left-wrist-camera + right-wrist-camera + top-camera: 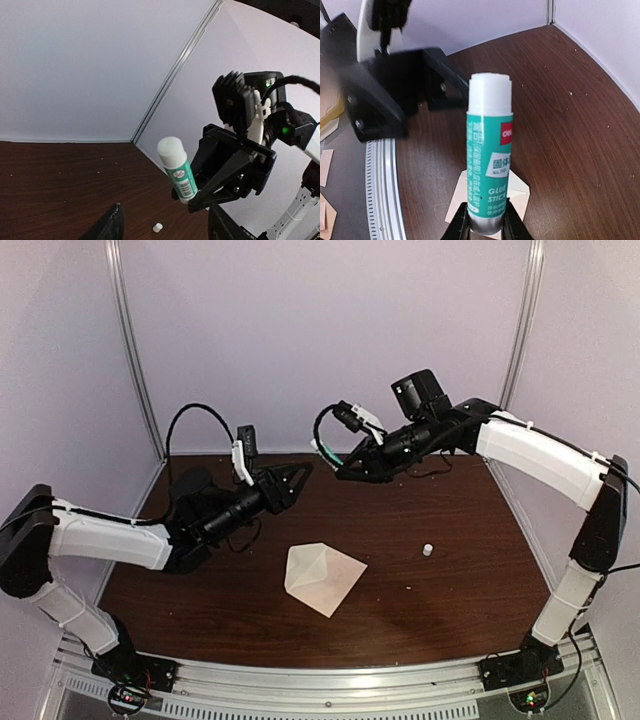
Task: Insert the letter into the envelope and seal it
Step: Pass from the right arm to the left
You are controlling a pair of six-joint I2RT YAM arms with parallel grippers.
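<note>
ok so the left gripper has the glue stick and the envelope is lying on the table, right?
Not quite: the right gripper holds the glue stick, clamped at its base in the right wrist view. The left gripper is open and empty. The envelope does lie on the table.

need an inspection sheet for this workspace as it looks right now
surface: dark wood table, a few pale specks
job's things: envelope lies flat mid-table; no separate letter in view
clutter: small white cap loose on the table, right of the envelope in the top view
hands: right hand shut on uncapped glue stick; left hand open, empty, facing it in the air
cables: black cable loops at both wrists
surroundings: pale walls, metal corner posts
</note>
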